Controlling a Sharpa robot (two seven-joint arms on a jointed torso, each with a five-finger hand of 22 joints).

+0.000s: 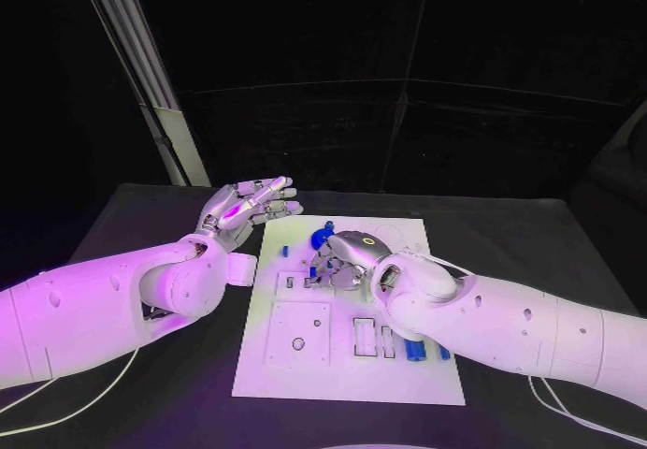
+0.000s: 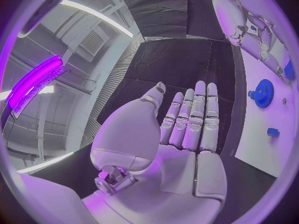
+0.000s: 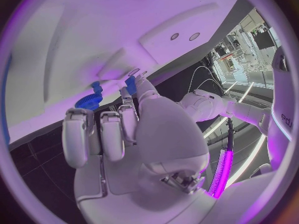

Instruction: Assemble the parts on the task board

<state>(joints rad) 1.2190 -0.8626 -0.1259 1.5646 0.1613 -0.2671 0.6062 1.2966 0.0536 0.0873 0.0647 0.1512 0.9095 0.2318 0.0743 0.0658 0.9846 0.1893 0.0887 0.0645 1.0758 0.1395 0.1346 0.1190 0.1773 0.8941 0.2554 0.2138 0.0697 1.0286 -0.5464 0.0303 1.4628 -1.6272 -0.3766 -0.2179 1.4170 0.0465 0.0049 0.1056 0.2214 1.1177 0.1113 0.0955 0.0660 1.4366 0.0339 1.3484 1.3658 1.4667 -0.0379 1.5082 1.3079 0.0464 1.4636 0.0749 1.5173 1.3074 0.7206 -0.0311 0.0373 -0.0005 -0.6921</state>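
The white task board (image 1: 277, 369) lies in the middle of the black table. My right hand (image 1: 348, 257) is above its upper middle, fingers curled; it pinches a small blue part (image 3: 131, 84) between thumb and a fingertip. A blue gear (image 1: 328, 227) stands just beyond that hand, and the gear (image 3: 89, 102) sits apart from the pinched part. My left hand (image 1: 250, 210) hovers off the board's far left corner, palm (image 2: 181, 134) flat, fingers straight, holding nothing. The gear (image 2: 264, 93) lies apart from it.
A small blue piece (image 1: 284, 250) lies on the board's left side, also seen as a small blue piece (image 2: 273, 132). Other blue parts (image 1: 414, 351) lie by the slots at the board's near right. A slanted pale post (image 1: 162, 112) rises behind the table's far left.
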